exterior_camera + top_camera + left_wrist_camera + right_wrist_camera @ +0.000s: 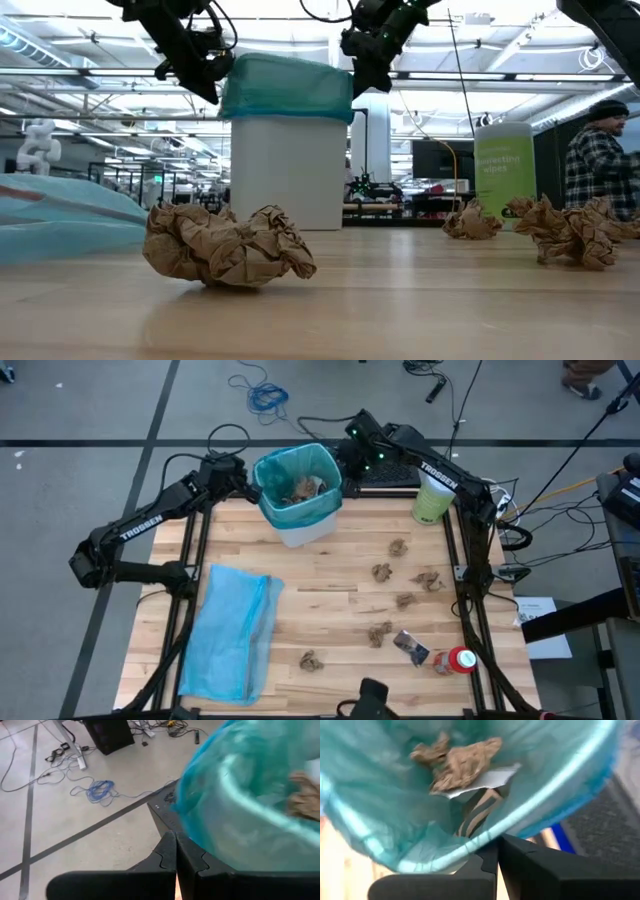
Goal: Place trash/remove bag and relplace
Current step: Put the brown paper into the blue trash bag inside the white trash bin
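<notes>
wooden table [330, 585] with a white bin [305, 532] at the far edge, lined with a teal bag [297, 482] that already has a few brown paper wads [300, 488] and a white scrap inside. left gripper [243, 482] sits at the bag's left rim, jaws closed; can't really tell if it has any plastic pinched. right gripper [345, 470] is at the right rim, jaws shut too, rim right against its fingertips. more wads [400, 575] are scattered over the right half, plus a silvery wrapper [410, 647] and a red-and-white thing [461, 659] near the front. a green canister [433, 497] stands just beside the right arm. pale blue bag [230, 630] lies flat front-left. low view: a big wad [228, 247] blocks the bin's base, and a person [600, 160] is in the background.
</notes>
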`<state>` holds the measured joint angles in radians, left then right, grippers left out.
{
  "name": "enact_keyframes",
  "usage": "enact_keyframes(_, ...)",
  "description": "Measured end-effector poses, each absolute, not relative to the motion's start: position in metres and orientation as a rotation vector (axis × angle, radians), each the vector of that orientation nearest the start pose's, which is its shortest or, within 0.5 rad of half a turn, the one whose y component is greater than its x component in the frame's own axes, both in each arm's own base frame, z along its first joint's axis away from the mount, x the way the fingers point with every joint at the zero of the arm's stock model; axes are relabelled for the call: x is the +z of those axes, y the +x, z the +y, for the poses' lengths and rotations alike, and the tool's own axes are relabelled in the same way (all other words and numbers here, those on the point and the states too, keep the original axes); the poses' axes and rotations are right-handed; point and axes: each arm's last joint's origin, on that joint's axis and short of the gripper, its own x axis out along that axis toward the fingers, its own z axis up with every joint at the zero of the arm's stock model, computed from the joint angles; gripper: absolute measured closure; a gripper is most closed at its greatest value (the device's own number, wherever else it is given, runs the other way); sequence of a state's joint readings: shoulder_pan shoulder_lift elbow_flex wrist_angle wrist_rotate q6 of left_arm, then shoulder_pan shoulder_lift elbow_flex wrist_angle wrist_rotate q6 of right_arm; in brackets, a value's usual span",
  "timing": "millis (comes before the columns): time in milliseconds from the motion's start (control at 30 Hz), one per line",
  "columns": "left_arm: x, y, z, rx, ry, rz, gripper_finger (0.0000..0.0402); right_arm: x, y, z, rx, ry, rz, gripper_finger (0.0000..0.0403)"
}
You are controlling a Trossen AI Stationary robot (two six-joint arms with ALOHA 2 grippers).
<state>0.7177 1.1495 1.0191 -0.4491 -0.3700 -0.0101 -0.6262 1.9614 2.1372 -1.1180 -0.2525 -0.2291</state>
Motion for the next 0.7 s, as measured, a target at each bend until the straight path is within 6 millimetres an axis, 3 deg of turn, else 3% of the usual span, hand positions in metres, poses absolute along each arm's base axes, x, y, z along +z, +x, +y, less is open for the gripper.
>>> enact_keyframes(467, 0.32, 0.178, 0.166, 0.992, -0.095, 0.603, 0.0401, 0.372, 0.334, -0.187, -0.115, 0.209, 1.066, 0.0403)
enact_keyframes(700, 0.32, 0.179, 0.166, 0.965, -0.093, 0.6, 0.0401, 0.386, 0.321, -0.178, -0.206, 0.121, 1.101, 0.0403)
